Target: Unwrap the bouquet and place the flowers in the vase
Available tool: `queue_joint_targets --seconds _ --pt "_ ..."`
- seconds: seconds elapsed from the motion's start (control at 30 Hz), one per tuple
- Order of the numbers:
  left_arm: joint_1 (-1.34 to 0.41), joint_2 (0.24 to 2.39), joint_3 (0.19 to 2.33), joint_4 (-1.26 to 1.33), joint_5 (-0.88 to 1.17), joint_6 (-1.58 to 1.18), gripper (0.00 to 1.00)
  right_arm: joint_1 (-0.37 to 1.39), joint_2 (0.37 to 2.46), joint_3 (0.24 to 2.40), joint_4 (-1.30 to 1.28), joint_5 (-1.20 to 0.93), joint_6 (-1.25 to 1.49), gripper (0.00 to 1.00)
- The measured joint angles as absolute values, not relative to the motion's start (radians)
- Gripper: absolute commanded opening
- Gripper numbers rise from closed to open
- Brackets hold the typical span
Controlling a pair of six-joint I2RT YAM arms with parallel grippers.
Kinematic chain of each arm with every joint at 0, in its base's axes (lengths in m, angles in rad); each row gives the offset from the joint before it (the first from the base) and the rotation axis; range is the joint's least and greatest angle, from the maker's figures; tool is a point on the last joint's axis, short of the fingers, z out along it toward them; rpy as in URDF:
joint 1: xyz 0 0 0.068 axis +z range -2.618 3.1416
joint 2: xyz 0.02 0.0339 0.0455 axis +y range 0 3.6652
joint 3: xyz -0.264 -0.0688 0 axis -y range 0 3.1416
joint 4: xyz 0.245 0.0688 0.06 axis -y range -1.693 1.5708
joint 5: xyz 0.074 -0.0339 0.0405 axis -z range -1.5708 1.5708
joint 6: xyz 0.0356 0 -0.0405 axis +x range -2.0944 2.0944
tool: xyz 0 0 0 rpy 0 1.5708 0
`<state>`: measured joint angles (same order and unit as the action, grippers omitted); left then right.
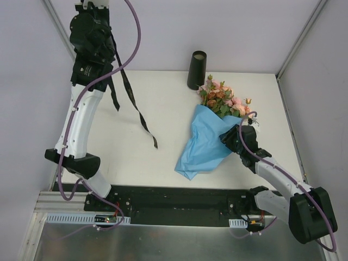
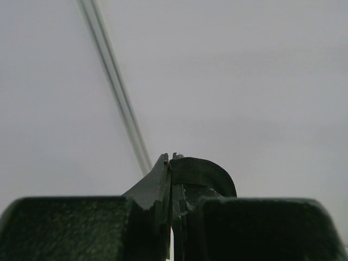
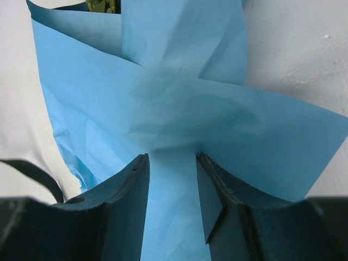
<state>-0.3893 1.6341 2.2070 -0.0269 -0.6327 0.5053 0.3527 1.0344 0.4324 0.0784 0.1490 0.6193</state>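
The right pincer (image 3: 171, 163) is part open over the seemingly light, crumple-prone bouquet's paper near the vase (image 1: 197, 70); the left pincer (image 2: 171, 159) pinches the limp ribbon (image 1: 132, 100).

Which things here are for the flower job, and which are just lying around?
For the job:
- the bouquet in its blue paper, under the part-open right gripper
- its flowers
- the vase
- the black ribbon, pinched in the left gripper

Just there:
- the table
- the purple cables
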Motion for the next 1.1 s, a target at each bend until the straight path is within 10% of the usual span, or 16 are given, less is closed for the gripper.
queue_joint_targets --seconds 0.27,1.1 --pt "-0.266 1.709 2.207 -0.077 -0.593 0.364 0.0 0.349 0.976 0.447 0.048 0.13 0.611 0.46" --pt "-0.268 1.551 1.228 -0.339 -0.208 -0.259 0.11 0.348 0.725 0.554 -0.141 0.129 0.629 0.47"
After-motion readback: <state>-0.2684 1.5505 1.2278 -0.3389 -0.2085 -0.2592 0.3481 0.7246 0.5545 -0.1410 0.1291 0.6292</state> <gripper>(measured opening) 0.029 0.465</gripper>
